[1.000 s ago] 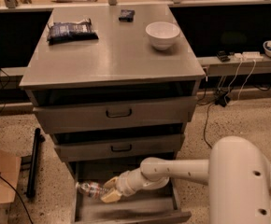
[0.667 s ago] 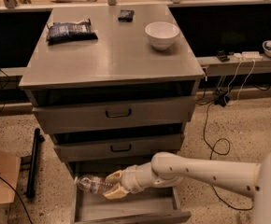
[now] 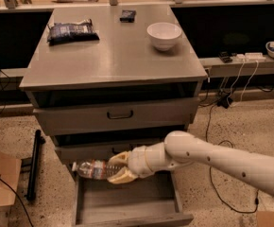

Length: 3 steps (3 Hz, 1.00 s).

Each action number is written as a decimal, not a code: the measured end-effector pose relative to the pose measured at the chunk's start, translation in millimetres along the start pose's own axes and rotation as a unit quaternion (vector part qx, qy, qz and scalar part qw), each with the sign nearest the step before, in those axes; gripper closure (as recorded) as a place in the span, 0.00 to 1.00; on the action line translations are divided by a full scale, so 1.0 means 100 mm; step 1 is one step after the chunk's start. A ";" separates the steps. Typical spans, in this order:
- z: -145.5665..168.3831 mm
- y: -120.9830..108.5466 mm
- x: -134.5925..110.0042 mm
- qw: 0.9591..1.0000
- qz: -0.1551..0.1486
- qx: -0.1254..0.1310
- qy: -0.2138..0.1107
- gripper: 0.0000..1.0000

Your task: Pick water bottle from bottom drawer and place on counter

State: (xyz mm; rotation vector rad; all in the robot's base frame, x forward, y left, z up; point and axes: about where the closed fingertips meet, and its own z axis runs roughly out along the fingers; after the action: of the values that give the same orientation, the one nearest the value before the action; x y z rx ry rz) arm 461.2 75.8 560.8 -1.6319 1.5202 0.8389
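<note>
Change: water bottle [image 3: 93,168] has come up. A second ago it sat low over the floor of the bottom drawer [image 3: 127,207]; it is now clear of the tray, above the drawer's rear left part and level with the drawer front just above.
Gripper: gripper [image 3: 116,168] has risen with it and hangs over the drawer's back edge, left of its middle. One tan finger is over the bottle and one under it, closed down onto its body. Firm hold, as far as I can judge.
Arm: white forearm [image 3: 212,157] comes in from the drawer's right side, sloping down to the wrist.
Meaning for task: pick looks done and the lift has begun. The placing is all still to do.
Counter: counter [image 3: 118,56] lies well above the bottom drawer, over the two handled drawers. The bottle has to travel up, past those fronts.
Bottle, pose: on its side, near level, white cap pointing to the drawer's left, base end hidden in the gripper.
Bottle, look: clear plastic with a red-and-white label band round the middle. Whether it holds water I cannot tell.
Bottle, handling: judged light, thin-walled and smooth, so it could swivel in the grip, being held towards one end.
Drawer: pulled fully out, a plain grey tray with nothing else seen in it.
Up top: white bowl [image 3: 164,34] and dark snack bag [image 3: 72,32] sit on the counter, far above the drawer, with bare metal between them.
</note>
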 end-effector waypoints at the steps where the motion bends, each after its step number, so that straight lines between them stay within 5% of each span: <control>1: -0.37 -0.35 -0.57 0.998 -0.047 0.011 0.029 1.00; 2: -0.69 -0.69 -1.24 0.992 -0.089 0.034 0.077 1.00; 3: -0.82 -0.76 -1.56 0.989 -0.108 0.048 0.092 1.00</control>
State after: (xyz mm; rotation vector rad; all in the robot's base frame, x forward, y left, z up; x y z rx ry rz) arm 522.5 86.7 742.8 -1.8023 1.4501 0.5025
